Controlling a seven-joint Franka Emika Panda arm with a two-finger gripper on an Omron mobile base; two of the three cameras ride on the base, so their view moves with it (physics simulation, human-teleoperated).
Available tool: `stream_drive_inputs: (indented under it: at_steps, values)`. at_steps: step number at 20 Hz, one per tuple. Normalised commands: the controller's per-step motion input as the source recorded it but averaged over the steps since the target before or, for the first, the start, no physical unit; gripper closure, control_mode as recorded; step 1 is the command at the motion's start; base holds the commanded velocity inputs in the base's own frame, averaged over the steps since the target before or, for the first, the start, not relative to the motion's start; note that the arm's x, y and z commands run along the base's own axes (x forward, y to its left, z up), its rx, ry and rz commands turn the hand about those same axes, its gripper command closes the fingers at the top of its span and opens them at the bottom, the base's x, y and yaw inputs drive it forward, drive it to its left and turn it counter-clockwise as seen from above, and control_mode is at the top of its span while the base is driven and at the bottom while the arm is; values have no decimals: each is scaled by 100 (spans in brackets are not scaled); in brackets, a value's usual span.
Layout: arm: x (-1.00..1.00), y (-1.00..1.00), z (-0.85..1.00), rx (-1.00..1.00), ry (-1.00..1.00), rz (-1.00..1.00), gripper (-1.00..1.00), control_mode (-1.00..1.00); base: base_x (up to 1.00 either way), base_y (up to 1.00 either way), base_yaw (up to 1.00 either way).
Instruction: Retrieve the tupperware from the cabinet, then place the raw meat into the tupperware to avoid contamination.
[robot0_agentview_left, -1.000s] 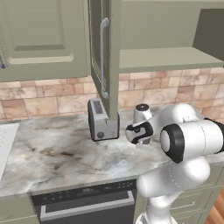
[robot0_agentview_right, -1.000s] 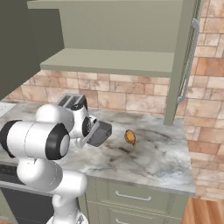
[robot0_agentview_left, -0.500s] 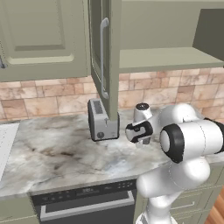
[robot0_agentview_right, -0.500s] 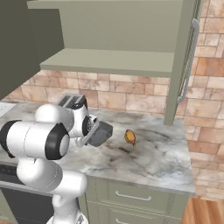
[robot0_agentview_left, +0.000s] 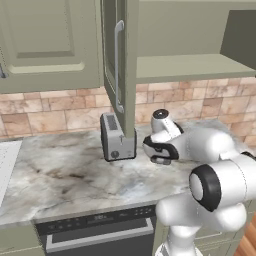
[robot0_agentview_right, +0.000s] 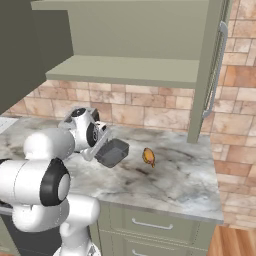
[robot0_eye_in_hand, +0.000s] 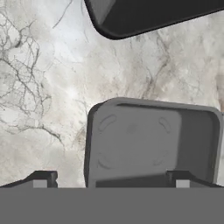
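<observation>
Dark grey, the tupperware (robot0_agentview_right: 113, 152) stands on the marble counter (robot0_agentview_right: 175, 182), let go by the open pincer (robot0_agentview_right: 98, 145), with the raw meat (robot0_agentview_right: 148, 156) lying on the counter just beside it. The cabinet (robot0_agentview_right: 150, 35) stands open above, its door (robot0_agentview_left: 120, 65) swung out over the toaster (robot0_agentview_left: 116, 136). In the hand view the tupperware (robot0_eye_in_hand: 153, 144) shows its hollow inside.

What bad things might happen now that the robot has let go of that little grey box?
The small dark grey square plastic box hangs tilted in the fingers above the marble counter, so it might slip and drop. Pushed carelessly, it could bump the tiny glossy orange-brown meat lump lying close beside it.
</observation>
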Motion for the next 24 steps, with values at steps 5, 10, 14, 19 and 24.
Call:
stream_drive_inputs:
  at_steps: [5, 10, 14, 19, 24]
  values:
    - [-14, -19, 56, 0, -6, -11, -100, -100, 0, 0, 0]
    - [-5, -41, 35, 0, -4, -21, -100, -100, 0, 0, 0]
    - [-6, -44, 24, 0, -5, -25, -100, -100, 0, 0, 0]
    - [-6, -54, 2, 0, -1, -25, -100, -100, 0, 0, 0]
    - [-11, -70, 1, 11, -1, -15, -100, -100, 0, 0, 0]
